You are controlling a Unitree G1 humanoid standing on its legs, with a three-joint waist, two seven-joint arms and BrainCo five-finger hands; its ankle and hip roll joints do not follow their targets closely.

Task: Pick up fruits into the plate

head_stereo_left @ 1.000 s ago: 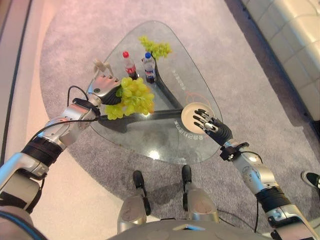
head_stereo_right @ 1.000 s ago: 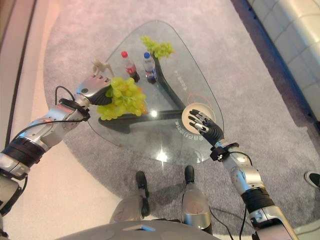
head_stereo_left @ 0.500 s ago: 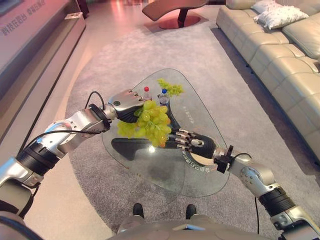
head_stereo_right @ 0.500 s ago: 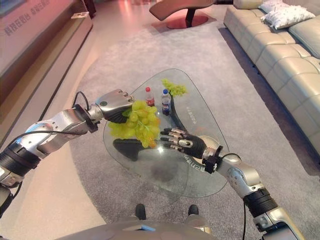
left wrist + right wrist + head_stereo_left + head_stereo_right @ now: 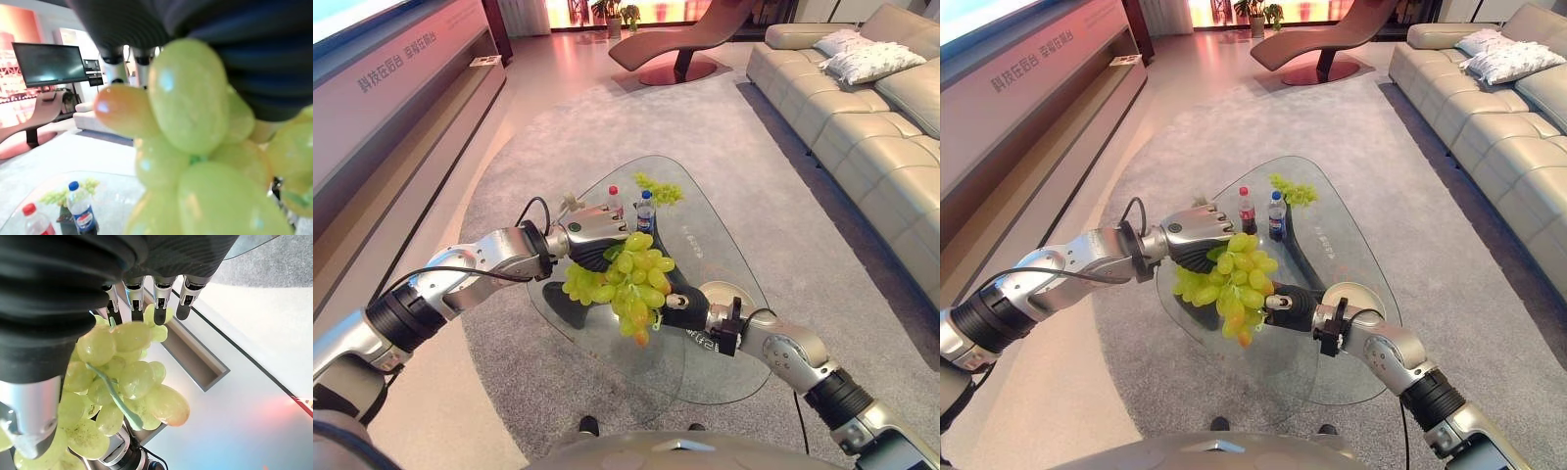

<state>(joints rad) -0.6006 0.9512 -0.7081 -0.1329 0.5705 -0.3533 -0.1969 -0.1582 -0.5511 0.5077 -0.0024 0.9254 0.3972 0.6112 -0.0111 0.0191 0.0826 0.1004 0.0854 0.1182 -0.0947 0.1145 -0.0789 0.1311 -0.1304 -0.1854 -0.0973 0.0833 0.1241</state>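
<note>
I see the left robot hand point(image 5: 592, 240) raised above the glass desk point(image 5: 691, 353), fingers curled round the top of a green grape bunch point(image 5: 626, 284) that hangs from it. On the desk's far side stand a red-capped bottle point(image 5: 615, 199) and a blue-capped bottle point(image 5: 646, 211), with a second grape bunch point(image 5: 661, 189) just behind them. The right robot hand point(image 5: 1291, 305) sits right beside the held bunch; in its wrist view the fingers point(image 5: 159, 303) reach straight past the grapes. The plate point(image 5: 724, 294) rests on the desk just right of that hand.
</note>
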